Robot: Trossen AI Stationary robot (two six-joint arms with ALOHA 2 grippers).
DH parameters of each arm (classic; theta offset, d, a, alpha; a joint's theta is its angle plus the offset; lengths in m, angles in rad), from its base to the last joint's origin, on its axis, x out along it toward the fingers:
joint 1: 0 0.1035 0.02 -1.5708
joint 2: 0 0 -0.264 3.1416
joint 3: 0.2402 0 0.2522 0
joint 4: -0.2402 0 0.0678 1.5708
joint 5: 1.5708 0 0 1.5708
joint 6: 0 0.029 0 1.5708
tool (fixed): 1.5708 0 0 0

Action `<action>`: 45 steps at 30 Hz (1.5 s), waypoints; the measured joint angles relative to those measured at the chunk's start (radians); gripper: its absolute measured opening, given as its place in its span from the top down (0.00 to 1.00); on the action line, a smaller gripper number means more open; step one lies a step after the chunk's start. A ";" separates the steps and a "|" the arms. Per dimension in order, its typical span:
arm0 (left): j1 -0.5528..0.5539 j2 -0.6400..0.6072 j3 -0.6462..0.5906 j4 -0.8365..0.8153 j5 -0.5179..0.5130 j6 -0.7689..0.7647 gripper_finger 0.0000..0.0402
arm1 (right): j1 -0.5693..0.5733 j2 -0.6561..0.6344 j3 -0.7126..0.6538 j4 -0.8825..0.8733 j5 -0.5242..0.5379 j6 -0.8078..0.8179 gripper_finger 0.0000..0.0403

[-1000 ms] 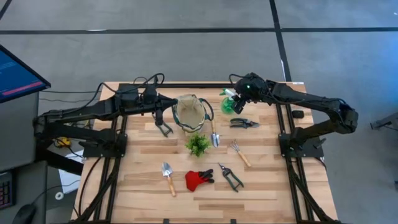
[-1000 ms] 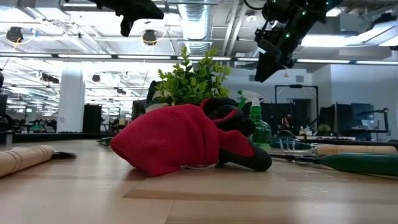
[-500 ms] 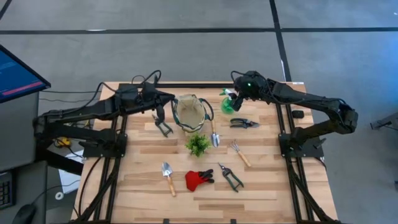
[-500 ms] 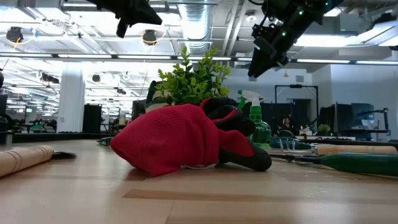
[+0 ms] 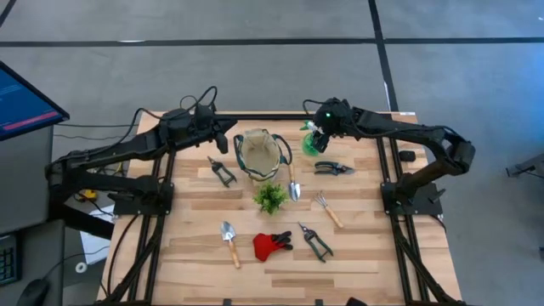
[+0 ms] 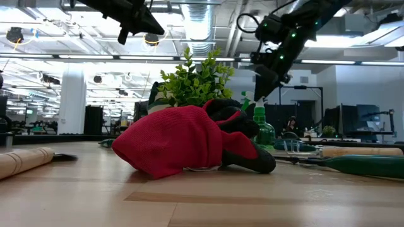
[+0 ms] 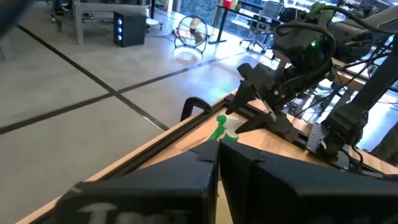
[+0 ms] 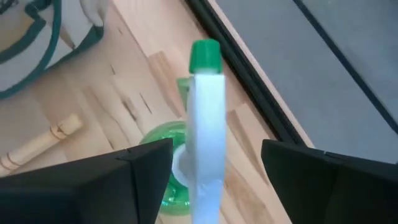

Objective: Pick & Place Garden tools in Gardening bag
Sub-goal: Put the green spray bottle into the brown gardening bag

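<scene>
The green spray bottle (image 5: 311, 142) stands upright on its base at the table's far right; its white head (image 8: 205, 118) carries a green nozzle. My right gripper (image 8: 214, 180) is open above it, one finger on either side of the head, touching nothing. It also shows in the high view (image 5: 320, 130). The gardening bag (image 5: 259, 153) stands upright at the far middle. My left gripper (image 5: 224, 136) is shut and empty, raised left of the bag. Black pruning shears (image 5: 223, 172) lie below it.
On the table lie shears (image 5: 333, 167), a trowel (image 5: 292, 183), a rake (image 5: 325, 208), a second trowel (image 5: 229, 242), red gloves (image 5: 272, 245) and pruners (image 5: 314, 240). A leafy plant (image 5: 270, 197) stands in front of the bag. The table's far edge is close behind the bottle.
My right gripper has gone toward the table's left and down, coming over the spray bottle's head. My left gripper has drawn back toward the far edge, away from the black shears, which stay on the table.
</scene>
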 joint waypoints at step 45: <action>0.000 -0.001 0.001 0.002 0.001 0.000 1.00 | 0.054 -0.104 0.273 -0.092 0.001 -0.009 0.89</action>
